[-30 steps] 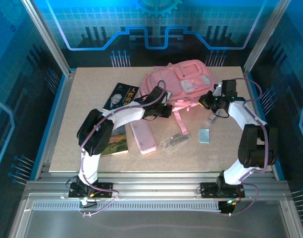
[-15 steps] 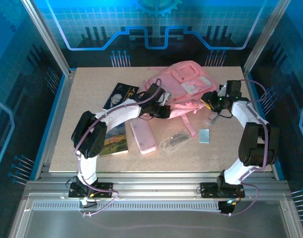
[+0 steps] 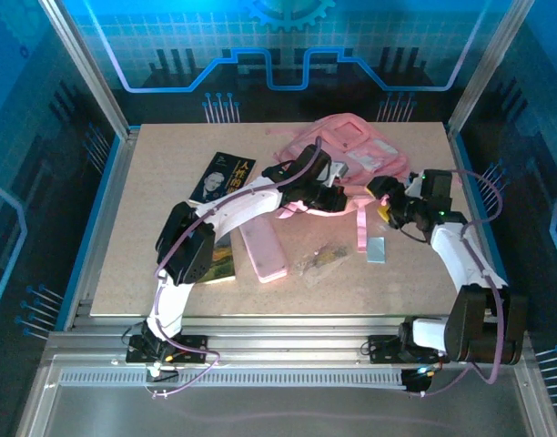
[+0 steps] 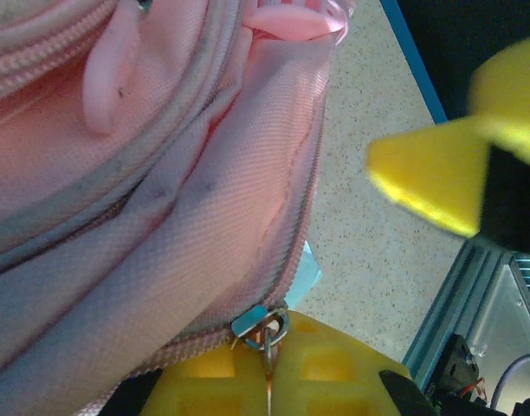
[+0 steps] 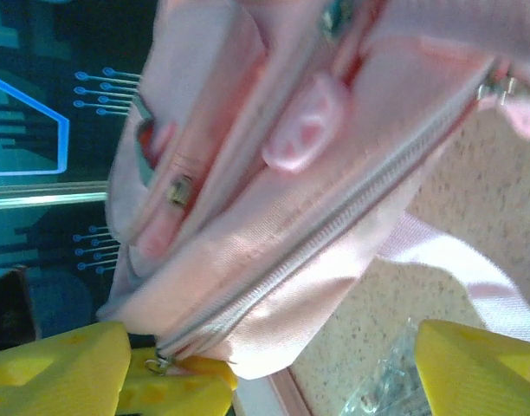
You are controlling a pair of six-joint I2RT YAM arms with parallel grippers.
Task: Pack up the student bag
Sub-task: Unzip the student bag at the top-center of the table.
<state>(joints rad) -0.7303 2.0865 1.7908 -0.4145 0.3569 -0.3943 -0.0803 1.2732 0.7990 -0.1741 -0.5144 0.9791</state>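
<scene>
1. Fingers of the left gripper clench a zip pull on the student bag; their lower parts are cut off.
2. Right gripper is spread wide, grasping nothing, just beside the bag.
3. Bag lies at the far middle of the table, its near edge hidden by both arms.
4. Book, pencil case, clear packet and blue card lie nearer.
</scene>
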